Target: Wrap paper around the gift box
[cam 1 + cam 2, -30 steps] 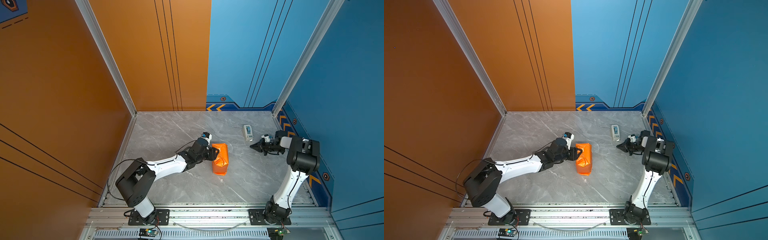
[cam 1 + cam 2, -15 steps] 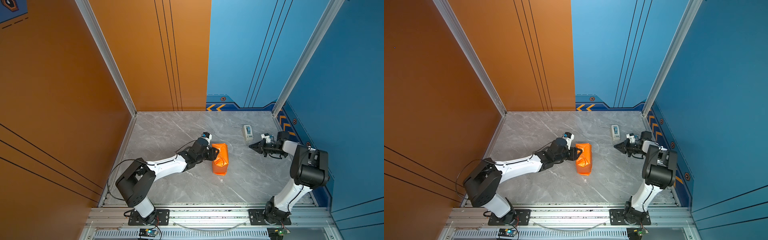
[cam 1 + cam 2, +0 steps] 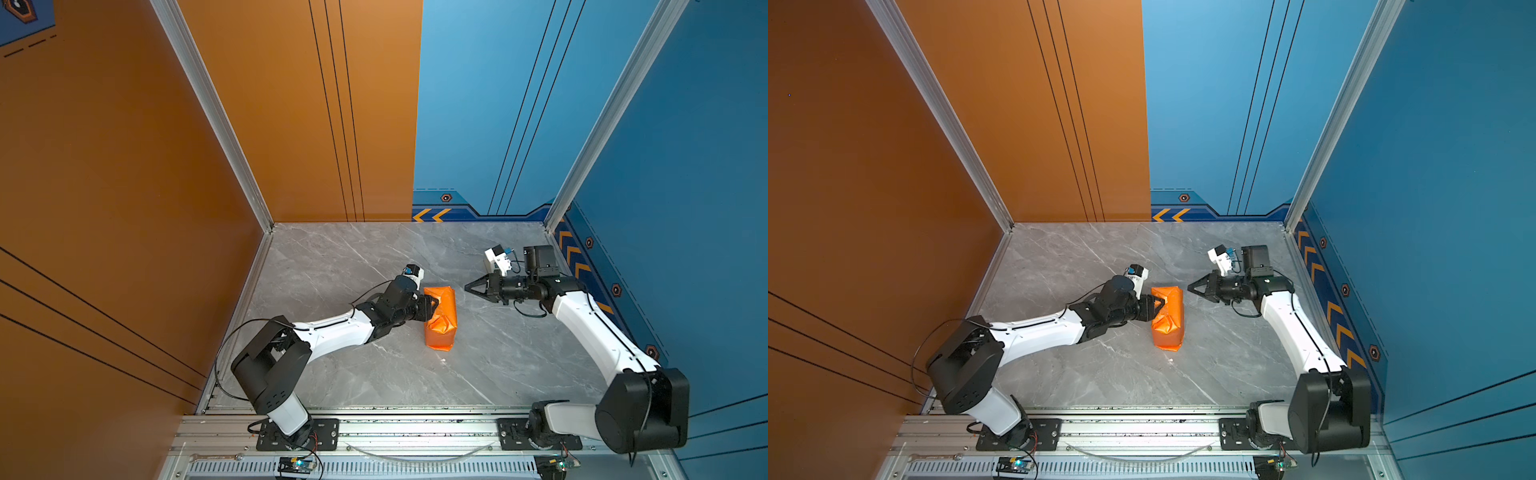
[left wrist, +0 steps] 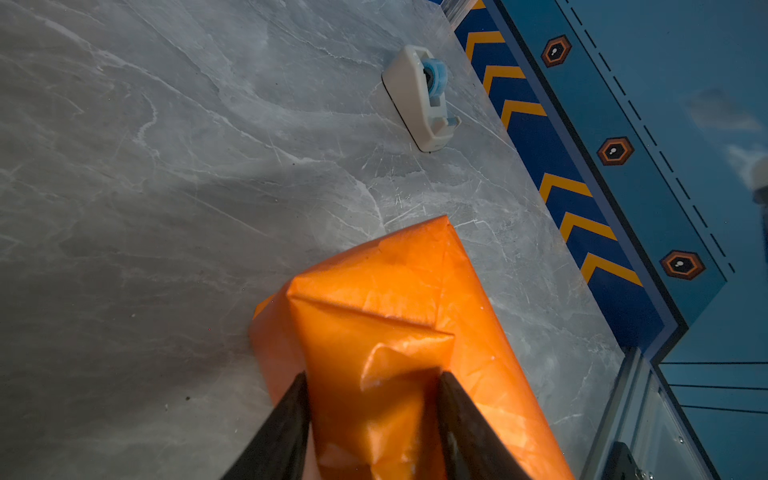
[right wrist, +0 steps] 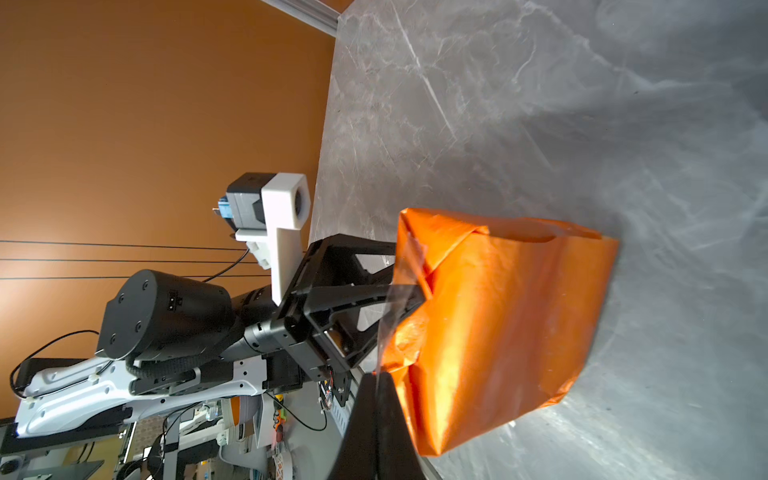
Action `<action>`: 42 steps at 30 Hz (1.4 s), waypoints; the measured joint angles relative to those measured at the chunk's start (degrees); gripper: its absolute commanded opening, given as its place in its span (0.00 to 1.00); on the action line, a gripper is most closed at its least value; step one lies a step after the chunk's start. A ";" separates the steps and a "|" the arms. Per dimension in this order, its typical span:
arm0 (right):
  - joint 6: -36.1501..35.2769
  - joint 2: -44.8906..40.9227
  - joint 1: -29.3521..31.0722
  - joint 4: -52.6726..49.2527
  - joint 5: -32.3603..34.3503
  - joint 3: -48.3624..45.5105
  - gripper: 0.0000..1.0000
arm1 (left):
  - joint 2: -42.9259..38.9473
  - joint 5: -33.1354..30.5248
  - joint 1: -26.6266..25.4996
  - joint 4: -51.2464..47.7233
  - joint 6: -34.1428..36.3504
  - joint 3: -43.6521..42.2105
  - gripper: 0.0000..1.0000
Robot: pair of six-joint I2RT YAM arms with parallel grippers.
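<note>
Gift box, hidden inside crinkly, slippery orange paper point(image 3: 440, 320), lies mid-bench point(image 3: 374, 374); probably light and stiff-cored, best held across its folded end. Left hand point(image 4: 372, 376) clamps that end; right hand point(image 5: 376, 380), pressed together, pinches a clear tape strip point(image 5: 384, 332).

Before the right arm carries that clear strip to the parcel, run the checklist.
1. Left hand clamped on the paper at its folded end: ok.
2. Right hand shut on the clear strip: ok.
3. Right hand apart from the paper, pointing toward it: ok.
4. Gift box fully covered, no navy showing: ok.
5. End fold lying flat: not ok, crumpled.
6. Tape dispenser apart from the paper: ok.
</note>
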 measured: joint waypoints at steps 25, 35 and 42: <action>27.10 -3.08 15.98 13.73 18.23 -10.93 0.00 | 0.00 0.00 0.00 0.44 0.00 -0.17 0.50; 28.72 -3.06 16.85 14.53 21.62 -12.39 0.00 | 0.00 0.00 0.00 0.48 0.00 -0.17 0.50; 28.70 -2.43 17.27 15.21 22.45 -12.74 0.00 | 0.00 0.02 0.00 0.48 0.00 -0.17 0.50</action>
